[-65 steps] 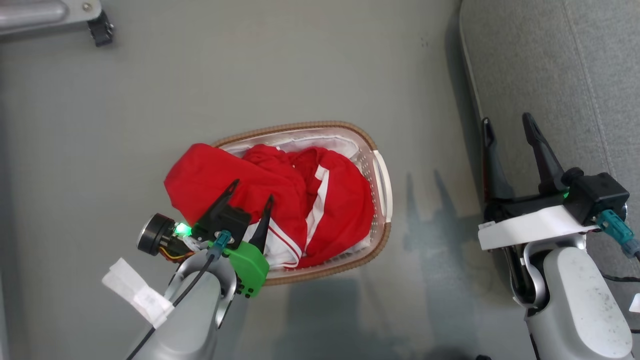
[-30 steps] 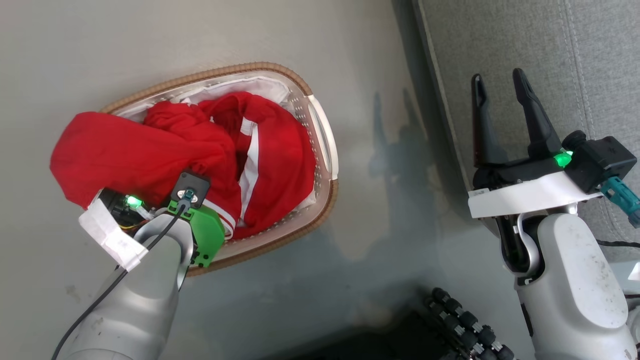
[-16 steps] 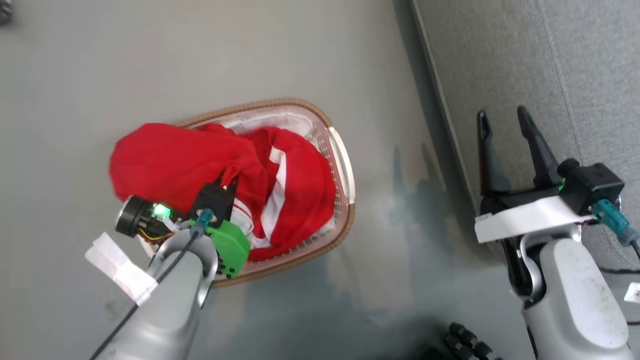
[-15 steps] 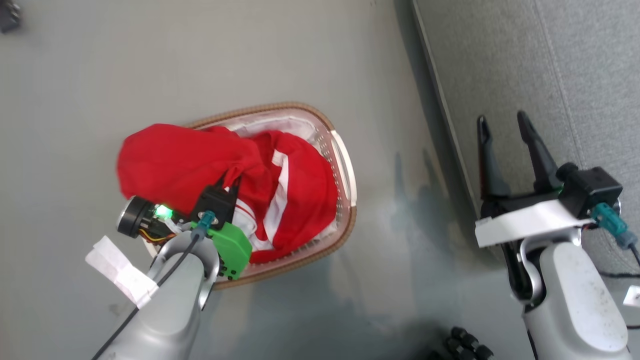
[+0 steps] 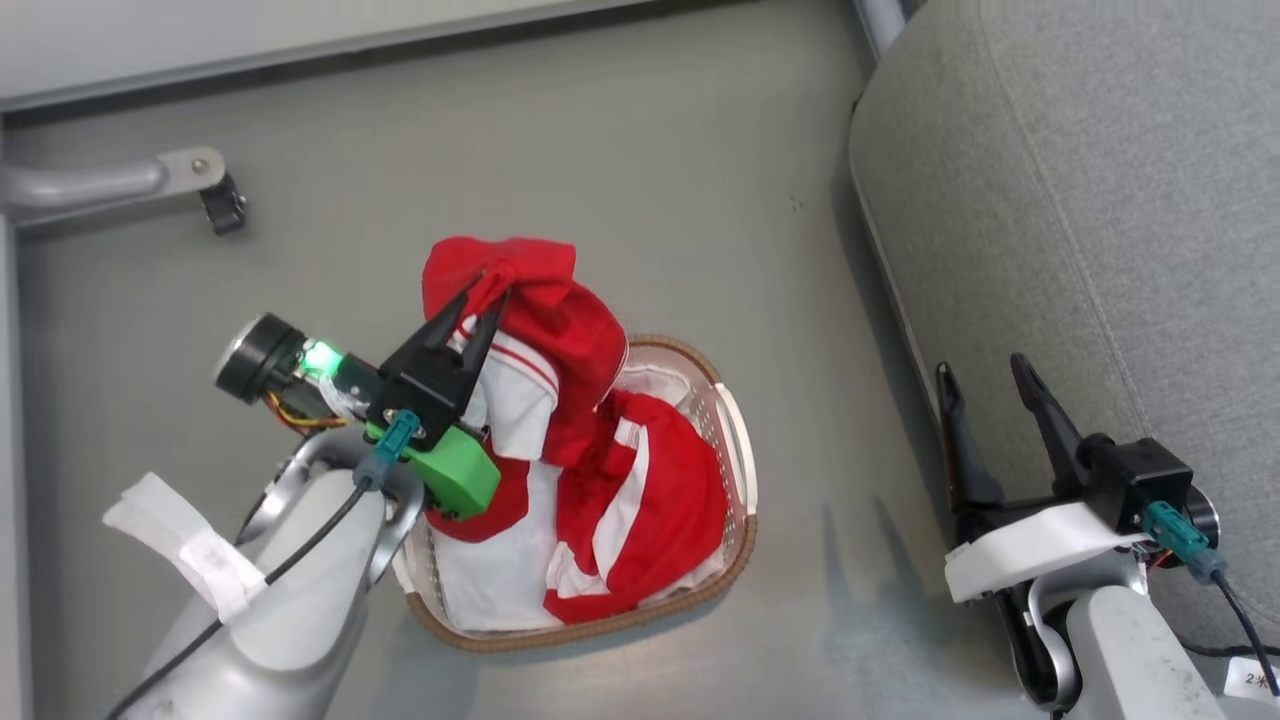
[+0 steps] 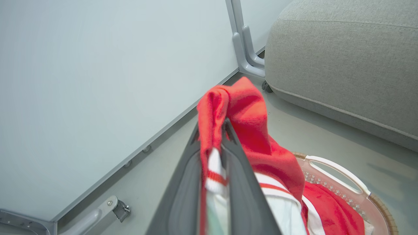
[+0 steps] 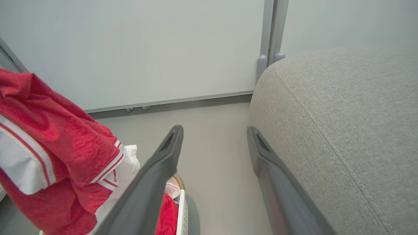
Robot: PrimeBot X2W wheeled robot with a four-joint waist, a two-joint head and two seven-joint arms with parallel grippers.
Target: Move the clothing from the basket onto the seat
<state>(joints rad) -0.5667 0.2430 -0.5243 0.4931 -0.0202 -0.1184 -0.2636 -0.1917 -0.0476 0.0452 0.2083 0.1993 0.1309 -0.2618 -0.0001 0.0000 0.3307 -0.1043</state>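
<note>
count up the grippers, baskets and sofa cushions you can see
gripper: 2 (left gripper shut on red clothing, right gripper open)
basket: 1
sofa cushion: 1
total: 4

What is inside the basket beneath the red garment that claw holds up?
More red-and-white clothing and a white liner lie in the basket. The garment hanging from the left claw hides the basket's left part.
</note>
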